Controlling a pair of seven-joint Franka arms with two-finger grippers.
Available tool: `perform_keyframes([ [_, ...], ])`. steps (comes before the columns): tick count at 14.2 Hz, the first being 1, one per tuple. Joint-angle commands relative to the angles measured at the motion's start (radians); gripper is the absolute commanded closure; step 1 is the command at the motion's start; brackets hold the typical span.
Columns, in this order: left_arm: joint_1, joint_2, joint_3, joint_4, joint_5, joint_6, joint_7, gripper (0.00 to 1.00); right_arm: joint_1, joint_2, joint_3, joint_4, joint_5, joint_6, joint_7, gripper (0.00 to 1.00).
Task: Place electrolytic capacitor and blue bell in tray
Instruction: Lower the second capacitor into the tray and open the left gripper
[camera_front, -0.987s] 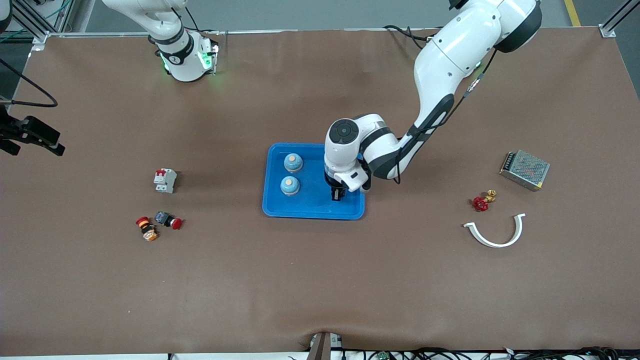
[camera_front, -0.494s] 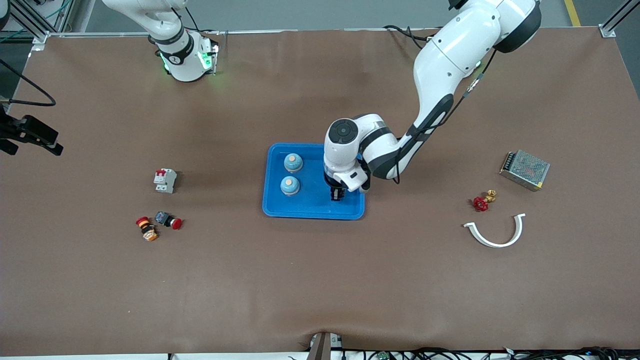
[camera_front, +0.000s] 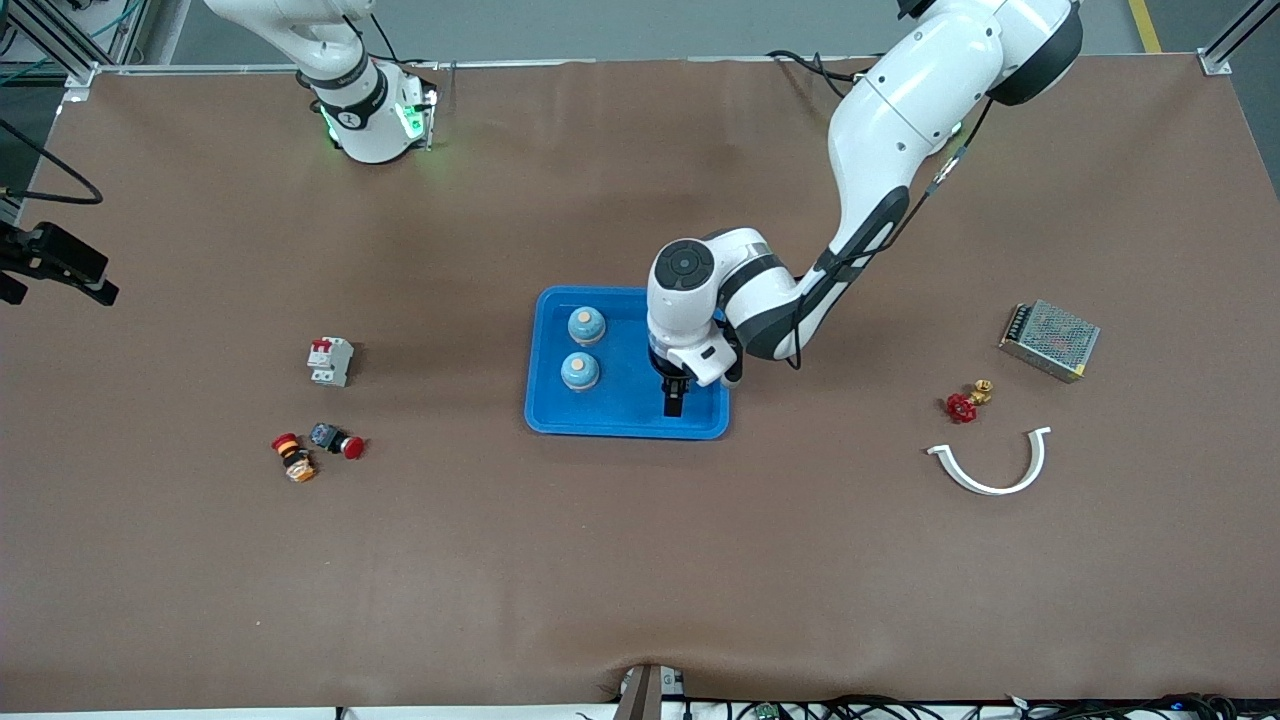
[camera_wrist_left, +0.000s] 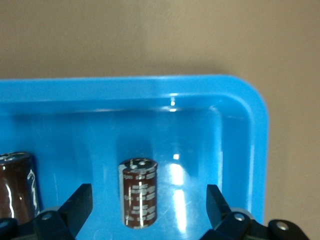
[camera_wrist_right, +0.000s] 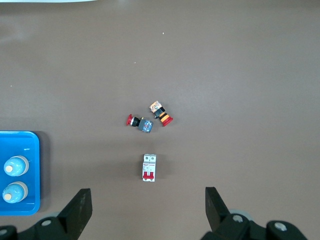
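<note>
Electrolytic capacitor (camera_wrist_left: 139, 192) lies on its side on the floor of the tray (camera_front: 560, 418), its long axis horizontal, in the part of the tray toward the left arm's end and near the rim closest to the front camera. It sits between the spread fingers of the left gripper (camera_wrist_left: 145, 210), touching neither; those jaws stand wide, so nothing is held. A second dark brown capacitor (camera_wrist_left: 17, 185) shows at the edge of the left wrist view, just beside one finger (camera_wrist_left: 75, 207). By the look of it the capacitor is already delivered, and the coming move is a straight lift clear of it; any sideways drift risks rolling the can.

Farther from the front camera, toward the right arm's end of the tray, two blue bells (camera_front: 580, 371) (camera_front: 586, 325) stand one past the other.

Well apart, the right gripper (camera_wrist_right: 145, 210) hangs with wide jaws over bare table near a circuit breaker (camera_wrist_right: 149, 167) and two push buttons (camera_wrist_right: 150, 118); that arm waits.
</note>
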Motion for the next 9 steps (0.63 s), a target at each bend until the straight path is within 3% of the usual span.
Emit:
perform_keyframes([
  [1,0.004,-0.044,-0.016,0.014,0.005,-0.081,0.045,0.00,-0.019,0.003,0.012,0.014,0.007,-0.017,-0.001,0.00],
  [3,0.051,-0.065,-0.063,0.014,-0.010,-0.141,0.149,0.00,-0.022,0.006,0.011,0.014,0.007,-0.028,-0.001,0.00],
  [6,0.197,-0.090,-0.200,0.014,-0.033,-0.236,0.273,0.00,-0.022,0.010,0.011,0.014,0.007,-0.037,-0.001,0.00],
  [9,0.303,-0.107,-0.263,0.014,-0.033,-0.281,0.364,0.00,-0.022,0.016,0.011,0.014,0.007,-0.051,-0.001,0.00],
])
